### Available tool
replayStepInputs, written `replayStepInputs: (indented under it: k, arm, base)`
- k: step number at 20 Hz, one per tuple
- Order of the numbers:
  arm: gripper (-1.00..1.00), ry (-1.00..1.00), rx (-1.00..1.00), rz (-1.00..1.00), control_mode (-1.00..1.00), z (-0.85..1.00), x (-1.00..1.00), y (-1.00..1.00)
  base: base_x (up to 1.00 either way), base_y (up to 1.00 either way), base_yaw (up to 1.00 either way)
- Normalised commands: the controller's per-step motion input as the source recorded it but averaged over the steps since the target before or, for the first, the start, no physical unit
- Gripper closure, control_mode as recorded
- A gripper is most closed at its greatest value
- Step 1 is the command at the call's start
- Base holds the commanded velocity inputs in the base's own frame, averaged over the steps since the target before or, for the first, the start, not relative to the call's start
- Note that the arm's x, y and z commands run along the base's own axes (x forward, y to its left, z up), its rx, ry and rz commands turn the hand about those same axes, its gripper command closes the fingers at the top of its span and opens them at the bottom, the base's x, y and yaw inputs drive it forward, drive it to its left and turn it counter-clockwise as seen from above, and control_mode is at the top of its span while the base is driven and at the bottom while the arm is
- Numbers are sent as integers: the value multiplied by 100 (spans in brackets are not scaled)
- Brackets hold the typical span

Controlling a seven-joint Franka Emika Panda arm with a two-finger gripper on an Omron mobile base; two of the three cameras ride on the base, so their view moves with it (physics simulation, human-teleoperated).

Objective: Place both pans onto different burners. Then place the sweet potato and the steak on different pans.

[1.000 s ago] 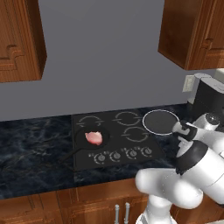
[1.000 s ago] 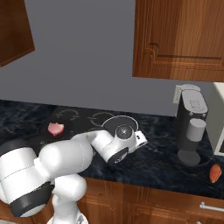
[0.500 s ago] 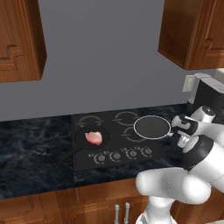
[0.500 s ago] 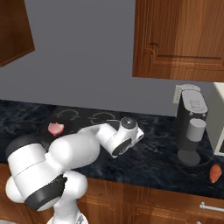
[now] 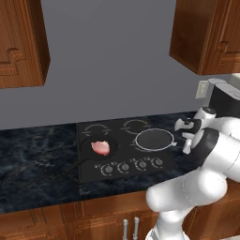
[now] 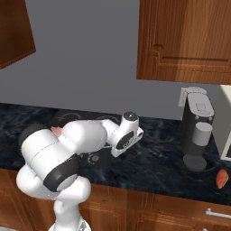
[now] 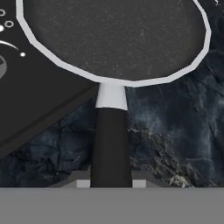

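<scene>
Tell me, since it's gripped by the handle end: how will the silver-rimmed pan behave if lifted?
The silver-rimmed pan looks rigid, so no flexing. Its wide body beyond the handle probably droops or twists. It likely slides easily on the glass cooktop.

Two pans: one matte black (image 5: 96, 151) with a long thin handle, one dark with a pale silvery rim (image 5: 154, 139). One steak (image 5: 101, 147). One sweet potato (image 6: 220, 179). One black cooktop (image 5: 89, 168), marked with four burners, two of them bare at the back (image 5: 95, 128) (image 5: 136, 124), two under the pans. Four small round knobs (image 5: 132, 165) along the front edge. One coffee machine (image 6: 196, 130). One wall outlet (image 5: 202, 89). One dark marbled surface (image 5: 33, 159).
</scene>
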Motion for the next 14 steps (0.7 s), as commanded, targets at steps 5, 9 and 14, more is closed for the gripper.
replayStepInputs:
  k: [5, 9, 14]
  arm:
    - [100, 9, 0, 5, -100, -20, 20, 11]
    - [100, 5, 0, 4, -100, -15, 18, 8]
    - [100, 2, 0, 4, -100, -15, 3, 8]
  base:
    - [0, 0, 0]
    - [0, 0, 0]
    - [0, 0, 0]
